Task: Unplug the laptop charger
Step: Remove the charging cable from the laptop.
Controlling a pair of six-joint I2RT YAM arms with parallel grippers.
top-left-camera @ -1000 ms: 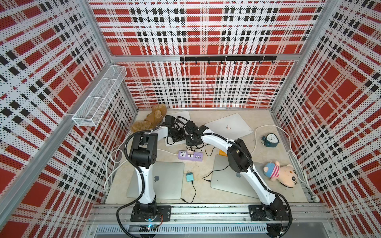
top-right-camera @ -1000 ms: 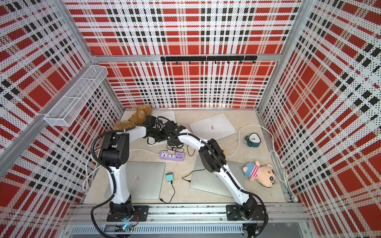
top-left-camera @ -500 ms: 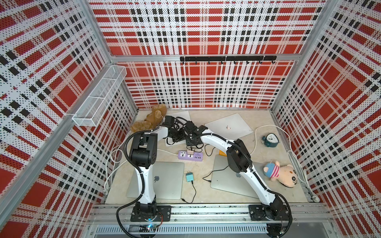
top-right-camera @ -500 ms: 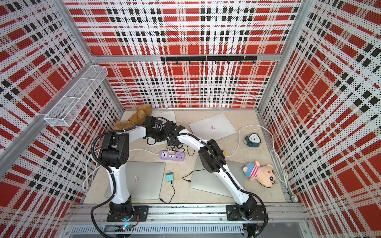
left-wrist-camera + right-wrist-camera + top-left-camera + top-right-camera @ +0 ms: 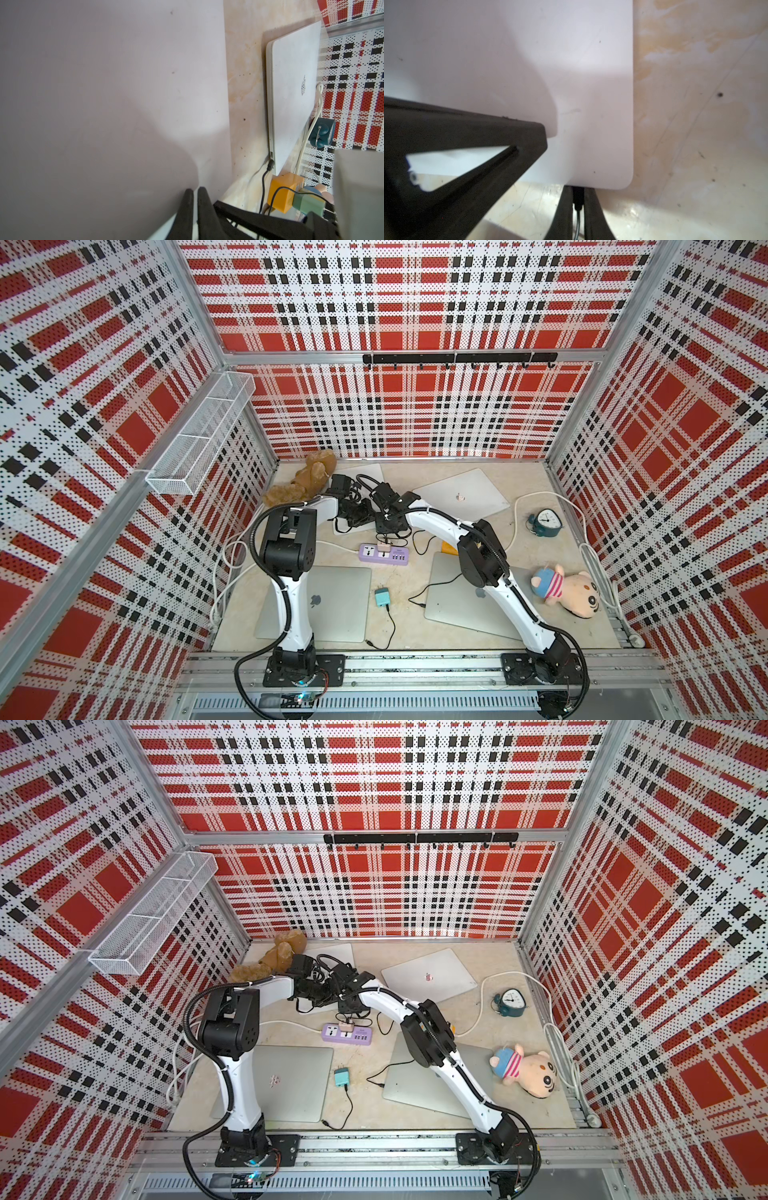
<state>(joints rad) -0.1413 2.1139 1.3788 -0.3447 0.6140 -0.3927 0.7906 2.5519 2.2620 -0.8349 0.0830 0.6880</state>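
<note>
Clamped on plug (image 5: 578, 201) at laptop (image 5: 508, 62) edge with right gripper (image 5: 578, 189), near middle of table. Resting on same laptop with left gripper (image 5: 195, 190), fingers (image 5: 186, 207) together.

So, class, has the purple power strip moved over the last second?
No. In a top view the purple power strip lies just where it did, keeping the same gap from the teal adapter.

arms (image 5: 293, 605): white shells | joints (image 5: 286, 547): black | cables (image 5: 252, 538): black corrugated

Apple logos (image 5: 315, 600) on the laptop lids (image 5: 345, 614); no readable text.
</note>
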